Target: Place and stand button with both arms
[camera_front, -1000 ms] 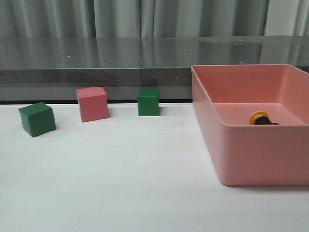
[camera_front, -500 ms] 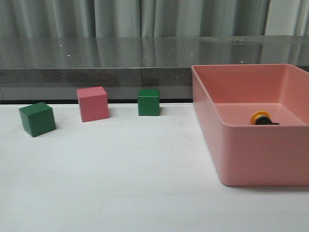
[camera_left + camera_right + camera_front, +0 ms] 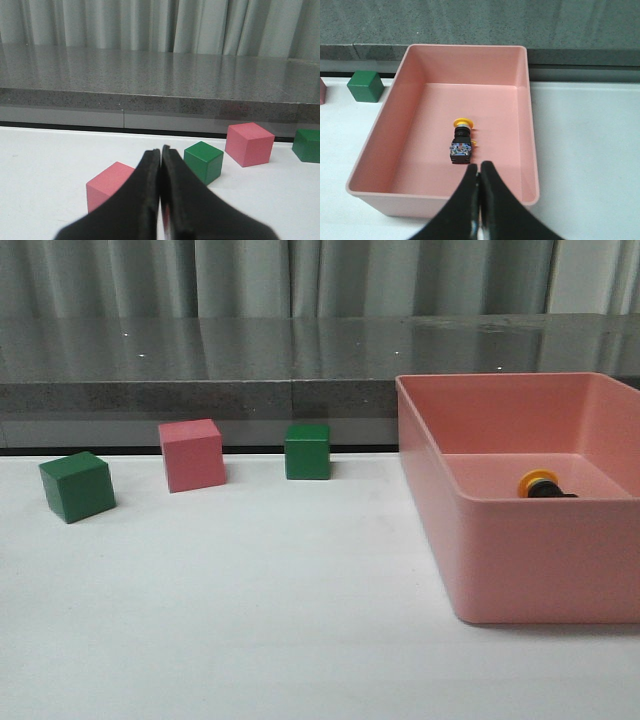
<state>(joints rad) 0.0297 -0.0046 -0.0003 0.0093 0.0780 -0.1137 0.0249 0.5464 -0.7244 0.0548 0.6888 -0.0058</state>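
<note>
The button [image 3: 461, 142] lies on its side on the floor of the pink bin [image 3: 530, 125], yellow cap toward the bin's far wall and blue base toward my right gripper. In the front view only its yellow cap and part of the black body [image 3: 541, 485] show above the bin's near wall [image 3: 540, 560]. My right gripper [image 3: 480, 170] is shut and empty, above the bin's near rim, apart from the button. My left gripper [image 3: 160, 152] is shut and empty, low over the white table. Neither arm shows in the front view.
A green cube [image 3: 77, 486], a pink cube [image 3: 193, 454] and a second green cube [image 3: 307, 451] stand in a row at the table's back left. The left wrist view shows another pink cube [image 3: 111, 187] just behind the fingers. A grey stone ledge [image 3: 200, 390] runs behind.
</note>
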